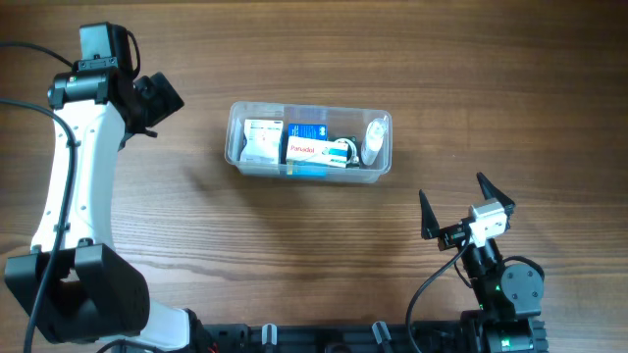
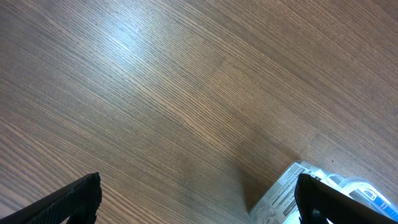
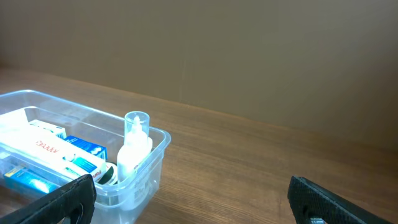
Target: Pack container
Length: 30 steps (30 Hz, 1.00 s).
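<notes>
- The container [image 1: 233, 147] lies on the far middle of the surface [image 1: 294, 255], its long side running left to right. No lid is on it.
- A white box [image 1: 260, 139] fills its left end and a blue-and-white box [image 1: 306, 147] the middle. A white bottle [image 1: 375, 139] with a clear cap stands upright at the right end. A small dark item between the middle box and the bottle is too unclear to name.
- As I judge it, the packing is done or very nearly so. The contents cover most of the container's floor, and no loose item lies on the surface in any view.
- What may be left is closing it, but no lid is in view, so I cannot tell whether that step belongs here.
- The left end effector [image 1: 162, 98] is spread wide and empty, hovering over bare wood to the left of the container. Its wrist view catches only the container's left end at the lower right edge.
- The right end effector [image 1: 459, 201] is also spread wide and empty. It is at the near right, well apart from the container, and looks low across the wood toward the bottle end.
- The surface is brown wood grain with a soft glare. Black cables [image 1: 432, 284] trail by the arms, and a dark rail [image 1: 324, 338] runs along the near edge.
- Of the room, only a plain tan wall [image 3: 249, 50] shows beyond the far edge.
</notes>
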Available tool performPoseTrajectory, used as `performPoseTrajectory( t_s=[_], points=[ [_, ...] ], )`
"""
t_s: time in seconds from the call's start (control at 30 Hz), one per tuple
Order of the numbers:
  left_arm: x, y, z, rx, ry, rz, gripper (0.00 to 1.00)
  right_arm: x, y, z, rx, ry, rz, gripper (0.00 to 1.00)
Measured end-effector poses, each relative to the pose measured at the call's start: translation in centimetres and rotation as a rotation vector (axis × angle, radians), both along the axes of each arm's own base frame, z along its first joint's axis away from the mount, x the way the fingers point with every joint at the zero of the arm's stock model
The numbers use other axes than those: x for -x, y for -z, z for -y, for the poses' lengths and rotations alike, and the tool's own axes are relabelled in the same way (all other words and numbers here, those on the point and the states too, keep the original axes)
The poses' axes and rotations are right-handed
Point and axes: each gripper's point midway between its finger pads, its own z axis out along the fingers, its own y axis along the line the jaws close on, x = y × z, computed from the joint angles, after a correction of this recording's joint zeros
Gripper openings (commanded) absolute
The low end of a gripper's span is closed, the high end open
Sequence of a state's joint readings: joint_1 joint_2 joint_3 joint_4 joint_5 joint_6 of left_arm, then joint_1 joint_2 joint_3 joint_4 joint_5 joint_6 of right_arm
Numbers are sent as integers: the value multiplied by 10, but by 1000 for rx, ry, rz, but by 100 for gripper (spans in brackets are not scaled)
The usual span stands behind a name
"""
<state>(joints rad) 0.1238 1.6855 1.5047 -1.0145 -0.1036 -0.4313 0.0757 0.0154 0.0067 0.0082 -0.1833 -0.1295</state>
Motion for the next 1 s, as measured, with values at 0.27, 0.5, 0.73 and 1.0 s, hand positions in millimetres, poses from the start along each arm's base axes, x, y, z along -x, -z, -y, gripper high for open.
performPoseTrajectory(
  t_s=[0.27, 0.5, 0.73, 1.0],
  points=[
    [0, 0, 0, 0, 0, 0, 100, 0, 0, 0, 0, 0, 0, 100],
    [0, 0, 0, 0, 0, 0, 100, 0, 0, 0, 0, 0, 0, 100],
    [12, -57, 2, -19, 0, 153, 100, 0, 0, 0, 0, 0, 0, 100],
    [67, -167, 8, -61, 0, 483, 100, 0, 0, 0, 0, 0, 0, 100]
  ],
)
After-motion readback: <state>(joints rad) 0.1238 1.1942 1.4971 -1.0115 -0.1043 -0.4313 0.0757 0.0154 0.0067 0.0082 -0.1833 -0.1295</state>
